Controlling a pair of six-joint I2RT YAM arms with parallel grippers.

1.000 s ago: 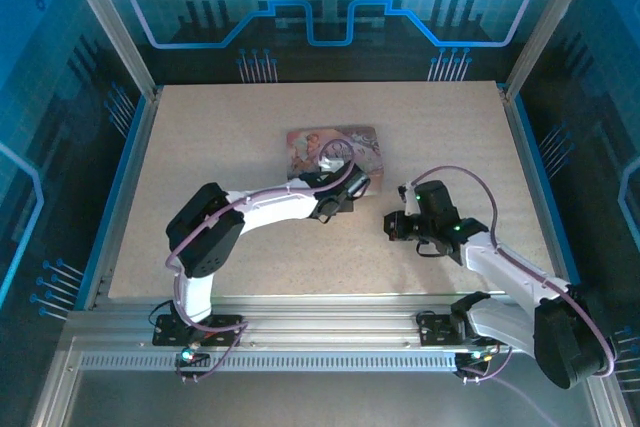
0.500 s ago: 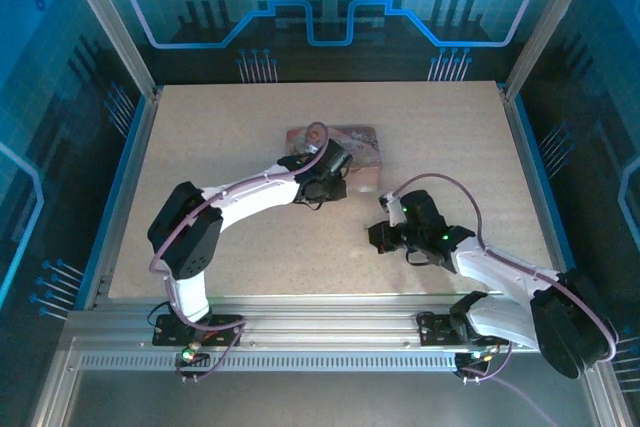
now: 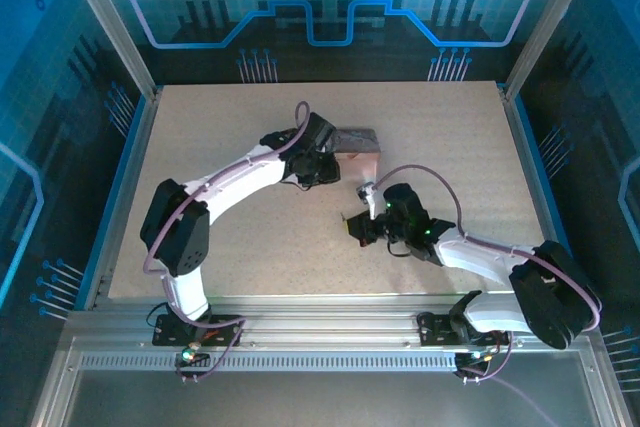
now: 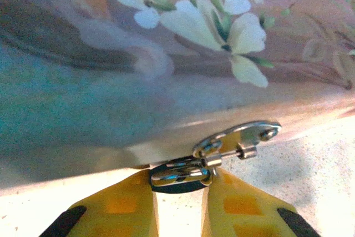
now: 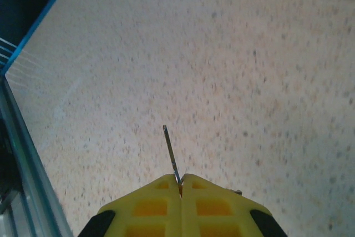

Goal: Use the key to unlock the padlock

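On the counter (image 3: 200,147), the biggest change over the last second is in the arms: the left arm (image 3: 235,179) has raised and turned its hand at the near side of the pink tin (image 3: 358,138). The right arm (image 3: 470,252) has slid left and come in close to the tin's near right corner. The tin itself has been tipped up, its front edge lifted off the counter, and more of it is now hidden under the left wrist. From the left wrist we see its flowered side (image 4: 166,54) close up, with a silvery clasp (image 4: 238,140) along the lower edge. The left hand (image 4: 180,177) is closed on the padlock (image 4: 178,174), a dark little body with a shiny shackle pinched between the yellow fingers (image 4: 127,203). The padlock lies just at the clasp and appears to hang from its ring. The right hand (image 5: 181,182) is shut on the key (image 5: 170,154), whose thin blade sticks out past the fingertips over bare counter. We judge that the lock is now steadied and the key brought near but not yet lined up. The keyhole cannot be made out, so finding it with so slim a blade looks like the delicate part.
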